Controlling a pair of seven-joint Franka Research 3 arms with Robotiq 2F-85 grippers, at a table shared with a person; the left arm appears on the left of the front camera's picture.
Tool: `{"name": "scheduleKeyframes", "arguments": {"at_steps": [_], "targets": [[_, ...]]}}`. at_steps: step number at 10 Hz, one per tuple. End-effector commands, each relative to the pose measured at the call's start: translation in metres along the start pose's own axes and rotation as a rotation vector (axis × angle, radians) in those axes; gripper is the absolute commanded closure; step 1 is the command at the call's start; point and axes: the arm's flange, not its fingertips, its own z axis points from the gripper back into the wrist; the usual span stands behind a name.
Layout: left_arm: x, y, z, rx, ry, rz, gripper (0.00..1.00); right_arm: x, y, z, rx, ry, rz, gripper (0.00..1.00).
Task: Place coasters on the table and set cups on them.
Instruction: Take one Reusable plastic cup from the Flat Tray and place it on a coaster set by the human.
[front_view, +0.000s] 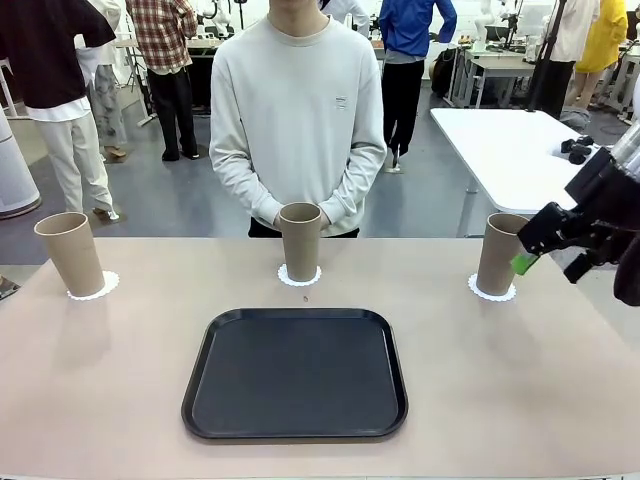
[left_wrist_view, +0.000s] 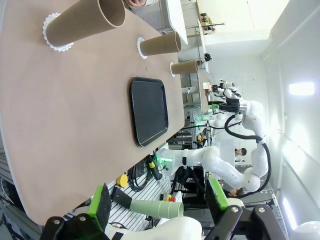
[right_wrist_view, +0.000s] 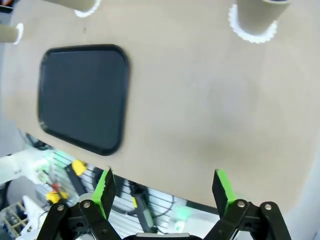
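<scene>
Three cups (front_view: 300, 240) are seen upright on coasters (front_view: 299, 275) across mid-frame of the table (front_view: 120, 380). Right gripper (front_view: 545, 262), fingers apart, is above and nearer than the right-hand cup; a knock is judged unlikely. Left gripper (left_wrist_view: 157, 202) is spread, empty.

Grey floor (front_view: 180, 195), a white table (front_view: 510, 140) (right), people standing behind.

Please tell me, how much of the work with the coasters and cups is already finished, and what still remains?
It looks finished. All three cups stand upright on coasters on the table: the left cup, the middle cup and the right cup. The black tray has nothing on it. Nothing is in hand: the right gripper is open, above and nearer than the right cup, and the left gripper is open too. Nothing visible remains.
</scene>
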Motion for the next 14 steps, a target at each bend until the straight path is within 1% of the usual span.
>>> {"name": "scheduleKeyframes", "arguments": {"at_steps": [1,2,3,4,5,6,7,9,11,13,14], "targets": [[0.0,-0.004,0.001,-0.002,-0.002,0.012,0.0,-0.016,-0.067,0.001,0.452,-0.253,-0.07,0.0],[0.0,-0.004,0.001,-0.002,-0.002,0.012,0.0,-0.024,-0.11,-0.002,0.617,-0.407,-0.116,0.0],[0.0,-0.004,0.001,-0.002,-0.002,0.012,0.0,-0.031,-0.139,-0.008,0.752,-0.499,-0.116,0.0],[0.0,-0.004,0.001,-0.002,-0.002,0.012,0.0,-0.038,-0.163,-0.017,0.801,-0.511,-0.167,0.0],[0.0,-0.004,0.001,-0.002,-0.002,0.012,0.0,-0.046,-0.186,-0.025,0.883,-0.532,-0.218,0.0],[0.0,-0.004,0.001,-0.002,-0.002,0.012,0.0,-0.052,-0.2,-0.036,1.004,-0.452,-0.22,0.0],[0.0,-0.004,0.001,-0.002,-0.002,0.012,0.0,-0.055,-0.21,-0.043,1.09,-0.375,-0.2,0.0],[0.0,-0.004,0.001,-0.002,-0.002,0.012,0.0,-0.057,-0.226,-0.053,1.108,-0.272,-0.17,0.0],[0.0,-0.004,0.001,-0.002,-0.002,0.012,0.0,-0.054,-0.235,-0.059,1.064,-0.217,-0.154,0.0],[0.0,-0.004,0.001,-0.002,-0.002,0.012,0.0,-0.05,-0.237,-0.062,1.037,-0.208,-0.175,0.0],[0.0,-0.004,0.001,-0.002,-0.002,0.012,0.0,-0.048,-0.238,-0.063,1.006,-0.227,-0.206,0.0]]}}
